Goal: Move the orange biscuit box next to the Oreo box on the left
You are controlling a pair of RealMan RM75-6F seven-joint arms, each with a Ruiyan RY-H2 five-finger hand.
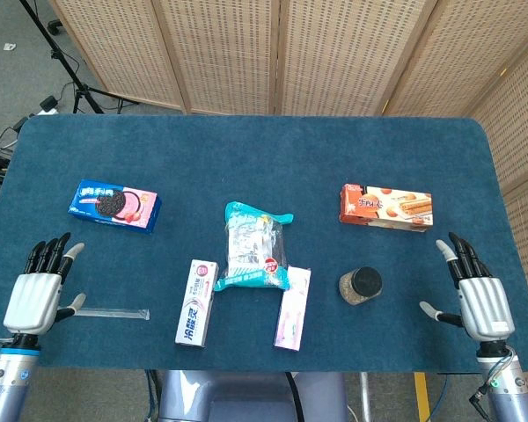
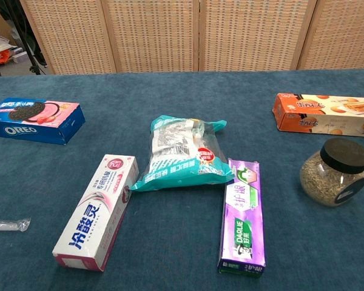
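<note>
Nothing has been picked up — the task looks to be at its very start. The orange biscuit box [image 1: 385,207] lies flat on the right side of the blue counter [image 1: 246,149], well apart from the Oreo box [image 1: 114,206], which lies flat on the left side. Both hands are raised above the near edge: the right hand [image 1: 477,296] sits near the right corner with its fingers apart and nothing in them, and the left hand [image 1: 40,286] sits near the left corner, likewise spread and empty, just beside a thin clear-wrapped stick [image 1: 110,312].

The step in hand, as I judge it, is the reach: the right hand is the nearer one and would have to travel forward and slightly inward to the biscuit box. A lidded glass jar [image 1: 360,286] stands to the left of that hand, in front of the box's left end, a little inward of the straight path, so the approach should keep clear of it. Carrying the box leftward then means crossing over the teal snack bag [image 1: 257,247] and the two toothpaste boxes — the white one [image 1: 197,302] and the purple one [image 1: 293,308] — lying mid-counter.

The biscuit box is a long, low carton, orange at its left end and cream along its face, printed with round biscuits. It looks light and rigid; its narrow width should suit a grasp across the long sides.
</note>
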